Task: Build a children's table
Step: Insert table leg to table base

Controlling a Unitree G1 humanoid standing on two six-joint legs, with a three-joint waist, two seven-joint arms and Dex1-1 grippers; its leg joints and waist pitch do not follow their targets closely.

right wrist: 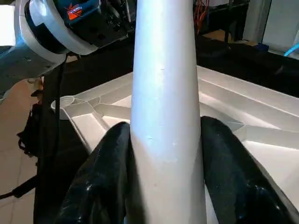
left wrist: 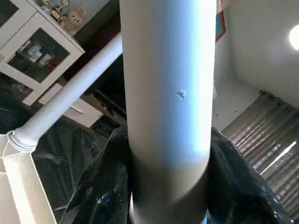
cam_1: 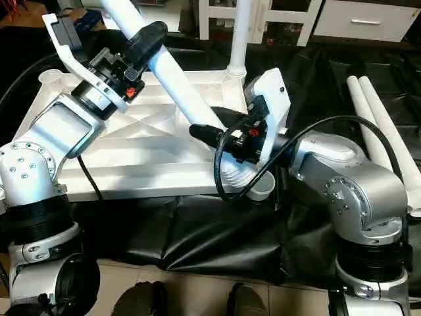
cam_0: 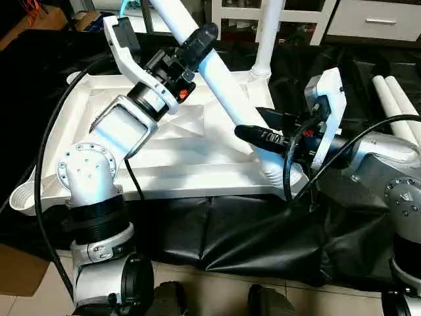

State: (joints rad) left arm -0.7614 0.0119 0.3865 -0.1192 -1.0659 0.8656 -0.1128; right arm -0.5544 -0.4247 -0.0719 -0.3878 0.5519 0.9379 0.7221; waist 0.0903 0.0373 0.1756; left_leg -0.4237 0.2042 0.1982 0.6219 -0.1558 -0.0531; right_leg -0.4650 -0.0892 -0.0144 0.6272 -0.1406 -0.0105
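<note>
Table leg gripped by both grippers over the flipped top

The tabletop (cam_0: 197, 164) is laid upside down on a black sheet (cam_0: 250, 237), ribbed underside up, and 1 leg (cam_1: 238, 39) is already stood upright in the far corner socket. A 2nd leg (cam_0: 217, 72) is held tilted, its lower end in the air beside the near right corner socket (cam_1: 253, 184) and its upper end leaned away toward the far left. The left gripper (cam_0: 197, 41) is clamped around that leg high up, black fingers (left wrist: 98, 186) pressed on both sides. The right gripper (cam_1: 210, 128) is closed on the same leg lower down, just above the socket, fingers (right wrist: 107, 177) hugging the tube. 2 more legs (cam_1: 375, 125) are left lying side by side on the sheet, off to the right of the top.
</note>
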